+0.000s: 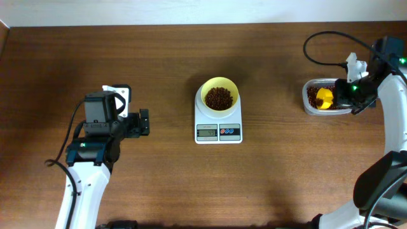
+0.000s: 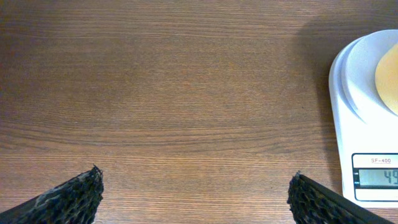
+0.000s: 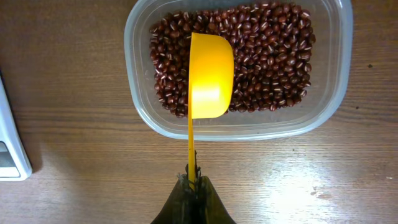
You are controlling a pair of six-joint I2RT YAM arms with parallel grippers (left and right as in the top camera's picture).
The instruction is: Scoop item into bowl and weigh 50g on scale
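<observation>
Left gripper (image 1: 143, 122), jaws wide and empty, sits left of centre, nearer the scale (image 1: 218, 121). Bowl (image 1: 203, 95) of beans (image 1: 219, 98) rests on it. Right gripper (image 1: 346, 92), clamped on the scoop (image 1: 325, 98) handle, hangs over the container (image 1: 310, 105) far right. The bowl lies leftward along the scoop's axis.

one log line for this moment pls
left gripper: open, empty | right gripper: shut on yellow scoop over clear container of beans | bowl: on scale, beans inside

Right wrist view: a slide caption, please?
Right gripper holds the yellow scoop by its handle over beans in a clear container.
</observation>
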